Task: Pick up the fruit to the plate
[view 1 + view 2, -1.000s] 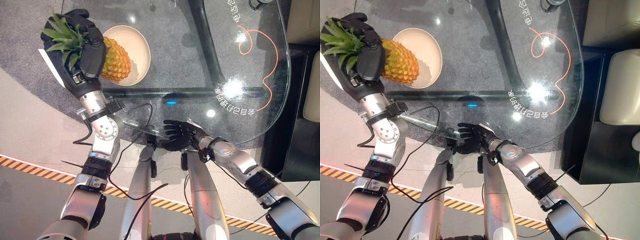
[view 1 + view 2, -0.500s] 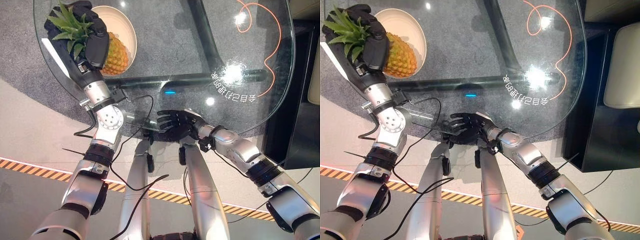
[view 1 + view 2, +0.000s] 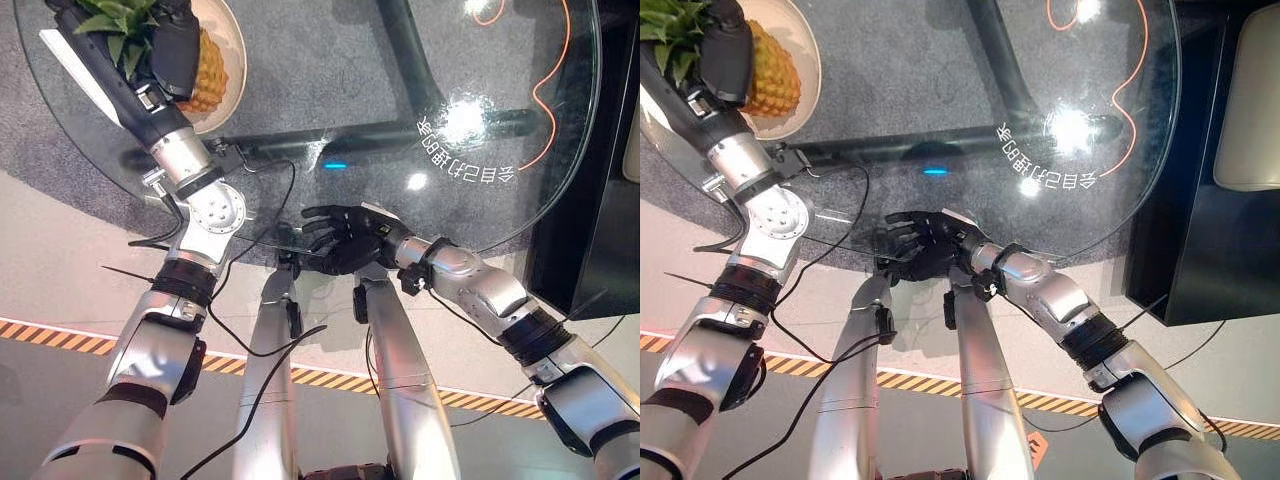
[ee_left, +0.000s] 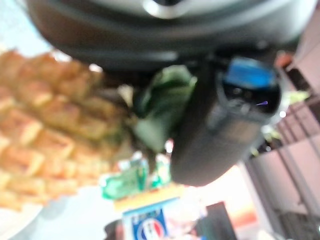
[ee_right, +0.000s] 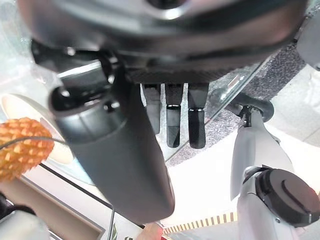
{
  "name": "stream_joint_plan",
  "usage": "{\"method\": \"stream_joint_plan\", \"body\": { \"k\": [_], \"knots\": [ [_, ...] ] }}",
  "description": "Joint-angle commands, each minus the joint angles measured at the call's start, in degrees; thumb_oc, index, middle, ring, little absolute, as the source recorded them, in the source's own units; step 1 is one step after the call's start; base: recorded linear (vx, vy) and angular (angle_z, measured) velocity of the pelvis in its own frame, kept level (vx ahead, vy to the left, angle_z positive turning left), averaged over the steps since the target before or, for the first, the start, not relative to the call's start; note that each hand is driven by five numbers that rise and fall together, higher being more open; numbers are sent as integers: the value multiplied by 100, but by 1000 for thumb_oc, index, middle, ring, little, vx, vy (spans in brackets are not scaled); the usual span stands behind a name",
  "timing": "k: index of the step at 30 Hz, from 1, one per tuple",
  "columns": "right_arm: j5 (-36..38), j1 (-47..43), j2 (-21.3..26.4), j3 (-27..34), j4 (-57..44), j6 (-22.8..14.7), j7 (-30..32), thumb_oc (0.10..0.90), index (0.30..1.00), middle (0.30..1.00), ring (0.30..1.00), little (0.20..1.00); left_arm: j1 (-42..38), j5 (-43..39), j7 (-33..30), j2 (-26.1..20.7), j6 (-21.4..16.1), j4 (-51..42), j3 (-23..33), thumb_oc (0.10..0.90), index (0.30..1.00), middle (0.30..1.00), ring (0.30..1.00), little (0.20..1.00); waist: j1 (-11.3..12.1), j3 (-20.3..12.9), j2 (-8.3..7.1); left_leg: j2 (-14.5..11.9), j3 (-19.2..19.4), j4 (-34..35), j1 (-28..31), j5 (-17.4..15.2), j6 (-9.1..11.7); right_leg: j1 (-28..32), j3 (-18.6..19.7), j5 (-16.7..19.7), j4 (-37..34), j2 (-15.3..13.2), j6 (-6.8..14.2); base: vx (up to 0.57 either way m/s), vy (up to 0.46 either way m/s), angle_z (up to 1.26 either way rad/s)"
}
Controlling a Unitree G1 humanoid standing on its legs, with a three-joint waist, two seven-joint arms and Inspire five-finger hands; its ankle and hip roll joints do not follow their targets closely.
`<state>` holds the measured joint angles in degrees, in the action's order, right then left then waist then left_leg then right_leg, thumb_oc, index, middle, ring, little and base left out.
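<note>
A pineapple (image 3: pixel 205 78) with a green crown (image 4: pixel 160 105) lies across the near side of a cream plate (image 3: pixel 236 55) at the far left of the glass table. My left hand (image 3: pixel 172 55) is shut on it at the crown end, the fruit's yellow body (image 4: pixel 45 145) pointing over the plate. Whether the fruit rests on the plate I cannot tell. My right hand (image 3: pixel 345 238) hovers open at the table's near edge, its fingers (image 5: pixel 172 120) straight and holding nothing. The pineapple (image 5: pixel 22 150) also shows past those fingers.
The round glass table (image 3: pixel 400 110) has a dark frame bar (image 3: pixel 420 130) beneath it and an orange printed line at the far right. A dark cabinet (image 3: pixel 615 200) stands on the right. Striped tape (image 3: pixel 60 335) marks the floor near me.
The whole picture has shifted, so the camera moved. My left hand has carried the pineapple a little further over the plate. The right hand stays open by the table edge.
</note>
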<state>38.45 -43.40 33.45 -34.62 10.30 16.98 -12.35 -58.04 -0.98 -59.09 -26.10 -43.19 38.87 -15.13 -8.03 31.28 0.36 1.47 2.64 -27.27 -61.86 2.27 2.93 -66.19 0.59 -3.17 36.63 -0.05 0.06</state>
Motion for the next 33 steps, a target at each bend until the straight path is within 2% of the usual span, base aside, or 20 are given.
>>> {"method": "stream_joint_plan", "body": {
  "k": [1, 7, 13, 18, 22, 28, 29, 30, 31, 33],
  "knots": [
    [139, 184, -369, -450, 349, 65, 210, 800, 900, 900, 900, 900, -600, 568, -450, -457, -667, -286, 168, 100, 300, 300, 300, 200, 103, -148, -31, 376, -7, -792, -333, -576, 75, -148, 196, 361, -366, 89, 324, 0, 0, 0],
    [129, 95, -377, -437, 434, 22, 143, 800, 900, 900, 900, 900, -741, 771, -608, -549, -460, -246, 122, 100, 300, 300, 300, 200, 114, -148, -25, 394, -24, -803, -396, -594, 92, -193, 214, 364, -375, 110, 327, 0, 0, 0],
    [118, 127, -351, -444, 374, 18, 145, 800, 900, 900, 900, 900, -737, 582, -639, -615, -476, -87, 110, 100, 300, 300, 300, 200, 111, -148, -57, 389, -42, -735, -402, -573, 117, -180, 223, 394, -494, 90, 335, 0, 0, 0],
    [98, 170, -349, -459, 322, -55, 165, 800, 900, 900, 900, 900, -721, 788, -749, -572, -171, 59, 7, 100, 300, 300, 300, 200, 98, -148, -80, 403, -52, -699, -387, -555, 118, -166, 216, 407, -524, 104, 342, 0, 0, 0],
    [127, 128, -357, -476, 379, -129, 162, 800, 900, 900, 900, 900, -753, 438, -540, -582, -38, 306, -72, 100, 300, 300, 300, 200, 98, -148, -126, 382, -45, -633, -322, -525, 129, -88, 193, 426, -605, 96, 346, -19, -16, 0],
    [184, 85, -345, -522, 487, -260, 188, 800, 900, 900, 900, 900, -679, 17, -315, -554, -98, 465, -76, 100, 300, 300, 300, 200, 120, -148, -149, 374, -62, -541, -220, -481, 162, 20, 153, 438, -687, 71, 353, -12, -9, 0],
    [187, 73, -350, -523, 488, -248, 195, 800, 900, 900, 900, 900, -668, -65, -267, -538, -81, 462, -74, 309, 479, 479, 479, 409, 125, -148, -147, 375, -66, -529, -206, -477, 167, 35, 152, 441, -701, 67, 354, 0, 0, 0],
    [182, 77, -340, -511, 515, -260, 157, 800, 900, 900, 900, 900, -653, -157, -138, -527, -67, 465, -71, 429, 582, 582, 582, 529, 127, -148, -150, 373, -70, -505, -171, -471, 168, 69, 148, 441, -727, 61, 352, 0, 0, 0],
    [179, 86, -340, -511, 521, -264, 156, 800, 900, 900, 900, 900, -632, -271, 25, -519, -83, 467, -71, 800, 900, 900, 900, 900, 131, -148, -151, 373, -72, -500, -156, -465, 170, 84, 145, 443, -733, 58, 349, 0, 0, 0],
    [149, 110, -350, -491, 508, -271, 212, 800, 900, 900, 900, 900, -581, -299, 266, -514, -112, 457, -75, 800, 900, 900, 900, 900, 138, -148, -152, 371, -73, -476, -97, -461, 171, 143, 134, 431, -747, 57, 344, 0, 0, 0]
  ]
}}
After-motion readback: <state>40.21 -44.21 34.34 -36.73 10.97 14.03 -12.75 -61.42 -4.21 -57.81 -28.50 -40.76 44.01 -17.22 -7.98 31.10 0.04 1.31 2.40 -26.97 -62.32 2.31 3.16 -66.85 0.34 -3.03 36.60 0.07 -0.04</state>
